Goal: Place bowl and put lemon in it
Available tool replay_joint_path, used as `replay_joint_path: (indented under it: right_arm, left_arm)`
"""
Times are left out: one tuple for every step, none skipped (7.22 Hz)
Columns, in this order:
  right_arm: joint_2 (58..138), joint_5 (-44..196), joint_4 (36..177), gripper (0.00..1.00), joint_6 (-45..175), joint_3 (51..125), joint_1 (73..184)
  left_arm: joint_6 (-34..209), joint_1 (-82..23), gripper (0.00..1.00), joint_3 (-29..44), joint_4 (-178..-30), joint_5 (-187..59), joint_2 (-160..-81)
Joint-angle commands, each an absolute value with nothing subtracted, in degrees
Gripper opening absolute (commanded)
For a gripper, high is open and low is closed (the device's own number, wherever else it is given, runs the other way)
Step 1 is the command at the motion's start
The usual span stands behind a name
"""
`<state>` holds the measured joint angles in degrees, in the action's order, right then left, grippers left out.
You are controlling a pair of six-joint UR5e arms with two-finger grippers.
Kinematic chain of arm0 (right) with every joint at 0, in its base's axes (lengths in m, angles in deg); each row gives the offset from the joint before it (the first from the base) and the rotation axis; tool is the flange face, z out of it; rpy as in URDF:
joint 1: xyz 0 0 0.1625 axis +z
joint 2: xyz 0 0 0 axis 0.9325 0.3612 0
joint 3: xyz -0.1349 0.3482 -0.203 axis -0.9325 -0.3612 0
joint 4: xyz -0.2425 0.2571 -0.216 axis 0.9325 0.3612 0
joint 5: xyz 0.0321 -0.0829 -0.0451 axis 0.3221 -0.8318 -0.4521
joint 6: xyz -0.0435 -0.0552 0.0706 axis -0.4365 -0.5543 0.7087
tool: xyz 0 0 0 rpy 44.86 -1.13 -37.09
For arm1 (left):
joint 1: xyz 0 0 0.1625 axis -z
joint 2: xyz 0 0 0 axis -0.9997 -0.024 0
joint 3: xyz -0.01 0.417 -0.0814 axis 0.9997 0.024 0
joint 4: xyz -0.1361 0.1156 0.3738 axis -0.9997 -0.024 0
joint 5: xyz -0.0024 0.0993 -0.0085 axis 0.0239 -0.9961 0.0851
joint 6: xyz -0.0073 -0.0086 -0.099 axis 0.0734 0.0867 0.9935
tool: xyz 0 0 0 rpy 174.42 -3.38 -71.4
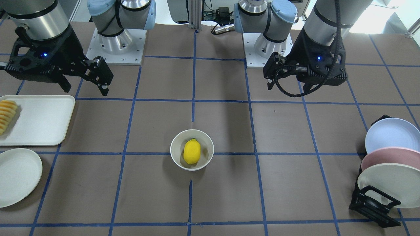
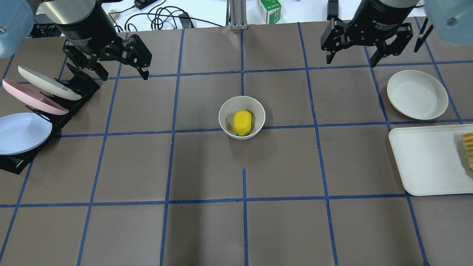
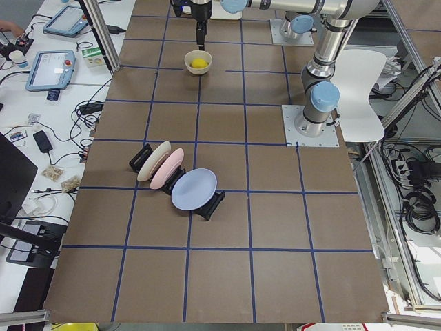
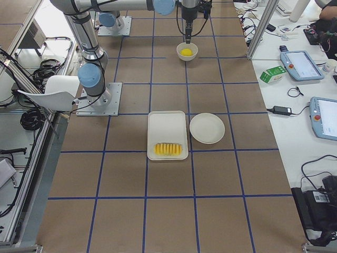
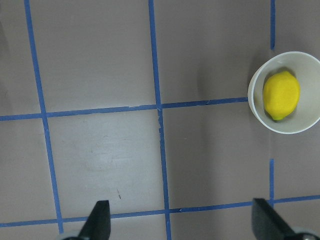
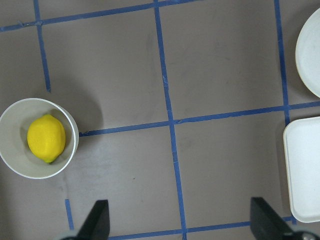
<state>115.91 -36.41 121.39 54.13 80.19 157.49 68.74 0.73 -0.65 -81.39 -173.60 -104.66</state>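
The off-white bowl [image 1: 177, 146] stands upright near the table's middle, with the yellow lemon [image 1: 192, 151] lying inside it. Both show in the overhead view as well, bowl [image 2: 225, 114] and lemon [image 2: 242, 122]. My left gripper [image 2: 123, 75] is open and empty, raised above the table and well off to the bowl's left in the overhead view; it also shows in the front view [image 1: 288, 88]. My right gripper [image 2: 351, 61] is open and empty, raised and well off to the bowl's right; it also shows in the front view [image 1: 86, 90]. The left wrist view shows the bowl [image 5: 260, 107] with the lemon [image 5: 281, 95] far from the gripper. The right wrist view shows the same bowl [image 6: 15, 160] and lemon [image 6: 46, 138].
A black rack with three plates [image 2: 33, 99] stands at my left side, below the left gripper. An off-white shallow plate [image 2: 417, 94] and a white tray [image 2: 425, 162] with orange-yellow sliced food [image 2: 468, 147] lie at my right side. A green box [image 2: 268, 9] sits beyond the table's far edge.
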Motion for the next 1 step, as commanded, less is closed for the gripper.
replay_joint_path:
  right_arm:
    - [115.81, -37.13, 121.46, 1.00, 53.91, 80.37, 157.51]
  left_arm:
    - [68.89, 0.76, 1.00, -0.61, -81.29, -173.56, -104.73]
